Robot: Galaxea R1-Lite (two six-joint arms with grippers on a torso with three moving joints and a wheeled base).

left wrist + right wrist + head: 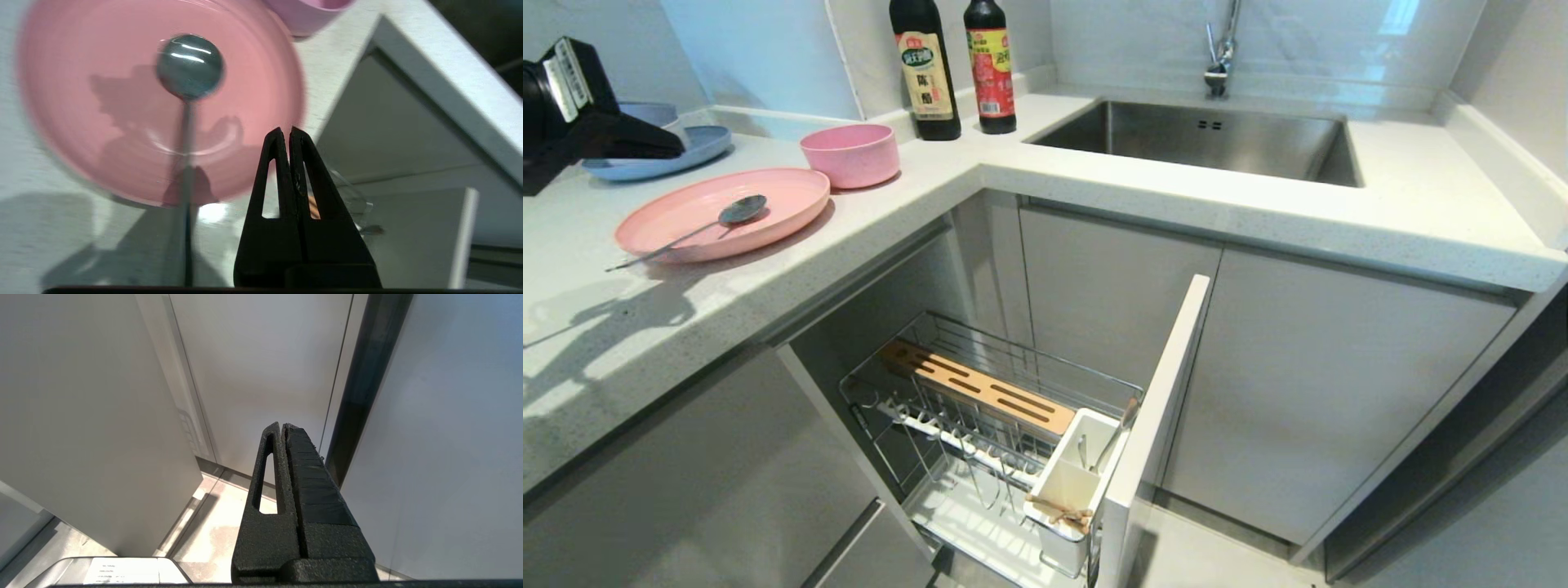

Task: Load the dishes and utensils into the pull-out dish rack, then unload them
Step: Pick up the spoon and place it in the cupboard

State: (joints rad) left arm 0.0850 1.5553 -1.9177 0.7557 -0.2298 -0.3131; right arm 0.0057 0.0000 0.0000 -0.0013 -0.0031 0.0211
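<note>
Two arms differ: the left gripper (pixel 286 131) hovers over the white speckled countertop (pixel 596 343) near its front edge, fingers pressed together and empty; the right gripper (pixel 282 426) hangs low beside cabinet doors, likewise closed. The chrome wire pull-out dish rack (pixel 980 408) stands open below. On the counter lies the wide pink plate (pixel 723 214), the small metal spoon (pixel 690 231) across it, the small pink bowl (pixel 850 154) just behind.

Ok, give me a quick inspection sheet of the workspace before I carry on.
Surface: white counter, dry.
Job's things: spoon lying on pink plate; pink bowl beside it; dish rack pulled out, chopsticks at its utensil cup.
Clutter: two sauce bottles, blue dishes.
Grippers: left gripper above plate's edge, jaws shut, empty; right gripper parked by cabinets, shut.
Cables: nothing seen.
Surroundings: sink, tap.
</note>
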